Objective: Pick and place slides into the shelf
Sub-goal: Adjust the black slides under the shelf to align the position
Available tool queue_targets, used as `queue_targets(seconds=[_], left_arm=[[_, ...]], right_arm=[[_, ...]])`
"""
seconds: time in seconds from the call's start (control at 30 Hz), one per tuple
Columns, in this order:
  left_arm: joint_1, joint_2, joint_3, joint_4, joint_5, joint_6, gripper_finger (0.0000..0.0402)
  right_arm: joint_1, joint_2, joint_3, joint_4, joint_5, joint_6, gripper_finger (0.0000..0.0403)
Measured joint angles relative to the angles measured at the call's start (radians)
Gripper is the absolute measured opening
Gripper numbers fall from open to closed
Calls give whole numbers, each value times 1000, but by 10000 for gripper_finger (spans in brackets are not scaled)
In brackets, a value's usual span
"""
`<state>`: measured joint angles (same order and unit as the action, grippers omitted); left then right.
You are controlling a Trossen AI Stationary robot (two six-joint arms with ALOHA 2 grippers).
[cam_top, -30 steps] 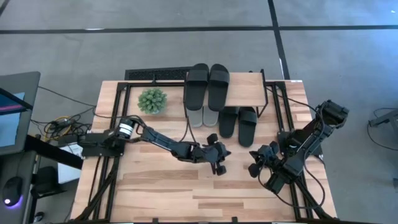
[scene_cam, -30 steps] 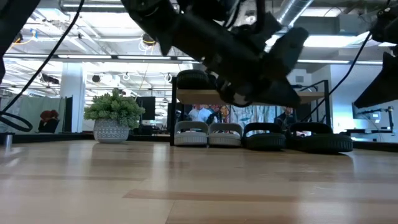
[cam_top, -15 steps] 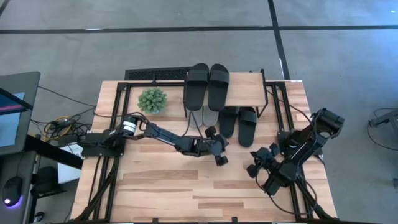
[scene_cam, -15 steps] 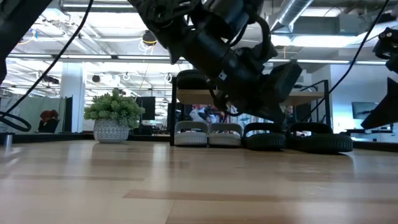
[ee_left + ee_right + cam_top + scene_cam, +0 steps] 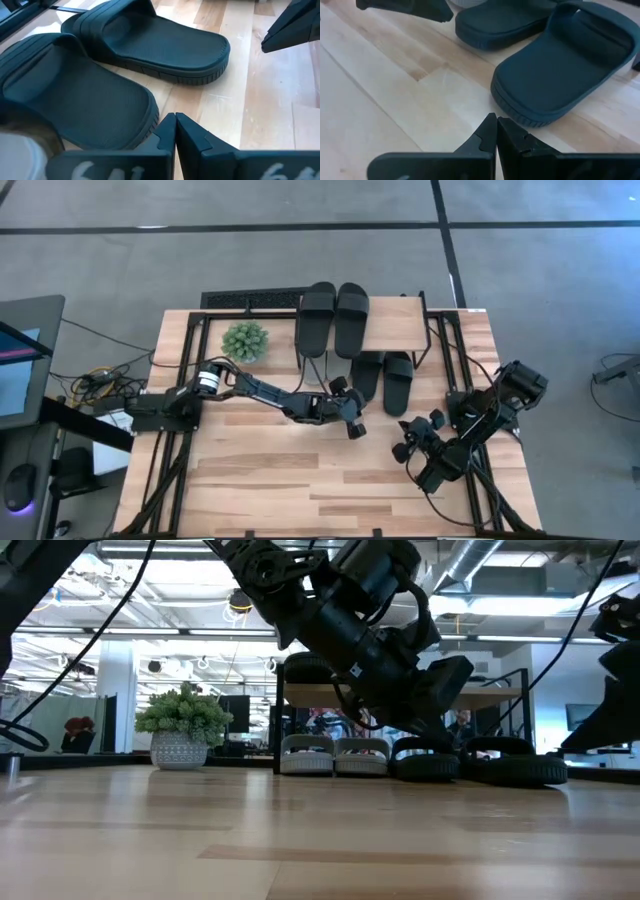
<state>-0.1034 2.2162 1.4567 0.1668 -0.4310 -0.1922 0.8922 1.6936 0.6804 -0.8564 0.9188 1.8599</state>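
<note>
You have the left gripper [image 5: 352, 420] out over the middle of the worktop [image 5: 260, 480], its fingers [image 5: 170, 131] pressed flat together with nothing between them. It sits just in front of the heel of the nearer slide of the black pair on the worktop [image 5: 383, 380]. In the left wrist view that pair [image 5: 100, 75] fills the field, and the closed tips stand right at the edge of the closer sole; whether they touch it cannot be told.

Your right gripper [image 5: 405, 448] is near the worktop's right edge, in front of the same pair and apart from it. Its fingers [image 5: 492, 135] are also fully closed and hold nothing. The right wrist view shows the 2 black slides [image 5: 555, 65] lying ahead of the tips on bare wood.

The shelf [image 5: 395, 325] stands at the worktop's back edge, right of centre. 1 black pair [image 5: 335, 318] lies on its top board, at the left end, toes pointing to the back. The light grey pair [image 5: 328, 367] sits under the board, heels showing at the front. The black pair on the worktop lies beside the grey one, toes under the board's front edge.

A potted plant [image 5: 245, 341] stands left of the shelf near the back edge.

In the low view, the left arm [image 5: 350, 620] crosses in front of the shelf [image 5: 310, 692].
</note>
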Motion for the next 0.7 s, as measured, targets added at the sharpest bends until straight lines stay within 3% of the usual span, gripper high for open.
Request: queue_targets(seconds=[0.7], left_arm=[[24,44,0,1,7,-36,0]], right_arm=[[-35,23,0,25,10,0,0]])
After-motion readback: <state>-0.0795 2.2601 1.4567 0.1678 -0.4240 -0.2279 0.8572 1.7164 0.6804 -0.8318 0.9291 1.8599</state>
